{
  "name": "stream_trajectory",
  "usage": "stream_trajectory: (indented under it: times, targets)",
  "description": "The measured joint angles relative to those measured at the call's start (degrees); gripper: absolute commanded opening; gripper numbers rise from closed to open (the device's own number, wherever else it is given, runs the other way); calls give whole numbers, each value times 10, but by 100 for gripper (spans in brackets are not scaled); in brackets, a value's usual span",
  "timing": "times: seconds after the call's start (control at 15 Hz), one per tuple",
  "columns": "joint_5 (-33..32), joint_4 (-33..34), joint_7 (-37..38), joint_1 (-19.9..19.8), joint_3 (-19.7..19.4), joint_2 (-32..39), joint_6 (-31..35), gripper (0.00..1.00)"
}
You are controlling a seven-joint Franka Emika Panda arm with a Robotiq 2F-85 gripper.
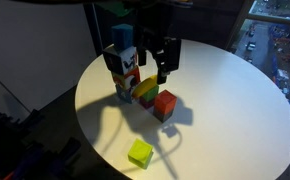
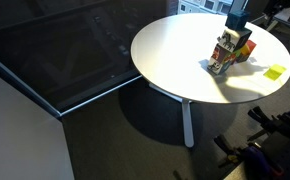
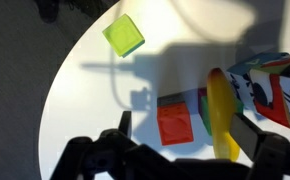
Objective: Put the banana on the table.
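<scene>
The banana is yellow and lies across a green block, beside a red block. In an exterior view it shows as a yellow streak on top of the block cluster. My gripper hangs above these blocks, open. The banana lies well below the fingers, and neither finger touches it. In the first exterior view the gripper is over the blocks. The round white table carries everything.
A tall stack of patterned colourful blocks stands next to the banana. A loose yellow-green cube sits apart near the table edge. The floor around the table is dark.
</scene>
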Motion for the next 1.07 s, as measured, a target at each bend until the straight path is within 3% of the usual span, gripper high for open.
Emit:
stream_trajectory:
  times: [0.6,1.07]
  targets:
    - [21,18,-12,-11,0,26,0,100]
    - [34,47,-86,-27,2,66,23,100]
